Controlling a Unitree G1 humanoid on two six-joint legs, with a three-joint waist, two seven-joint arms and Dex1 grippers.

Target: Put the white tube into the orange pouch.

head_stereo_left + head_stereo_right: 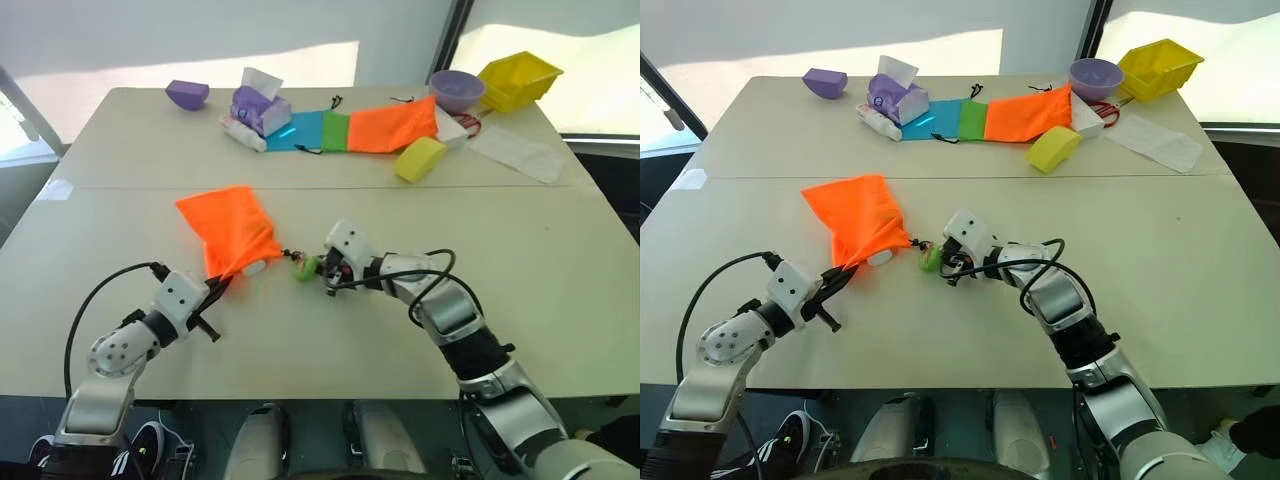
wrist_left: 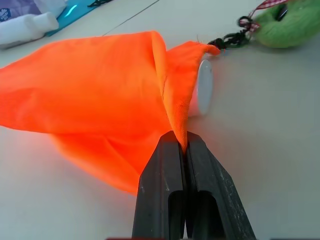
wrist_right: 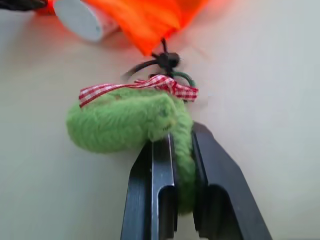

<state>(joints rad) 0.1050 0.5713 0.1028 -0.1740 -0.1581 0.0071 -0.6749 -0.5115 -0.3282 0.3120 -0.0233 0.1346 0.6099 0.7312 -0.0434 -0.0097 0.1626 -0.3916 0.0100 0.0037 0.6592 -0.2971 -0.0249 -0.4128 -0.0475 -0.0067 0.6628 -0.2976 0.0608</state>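
Grippers number two, both down at the near half of the table (image 1: 560,290). The left gripper (image 1: 222,285) has its fingers pinched tight on the hem of the orange pouch (image 1: 230,232), at the mouth end; in the left wrist view the fabric edge is caught between the two black fingers (image 2: 162,185). The right gripper (image 1: 325,272) is clamped onto the fuzzy green ring (image 3: 127,125) at the end of the pouch's dark cord (image 3: 165,60); a red-checked ribbon (image 3: 135,87) is tied on the ring.

One white tube (image 2: 204,87) sits in the pouch mouth, its round white end just poking out, lying just beyond the left gripper's fingertips and a little short of the right gripper, with the ring between them. The pouch lies flat on the table, its closed end pointing away.

Farther back along the far half: one yellow sponge-like block (image 1: 420,159), a row of flat pouches, one blue (image 1: 300,131), one green (image 1: 335,131), one orange (image 1: 392,126), a white packet (image 1: 518,152), two purple bowls (image 1: 187,94) (image 1: 457,90), one yellow bin (image 1: 518,80), and a purple tissue pack (image 1: 260,105) with a long whitish tube (image 1: 243,134) beside it.
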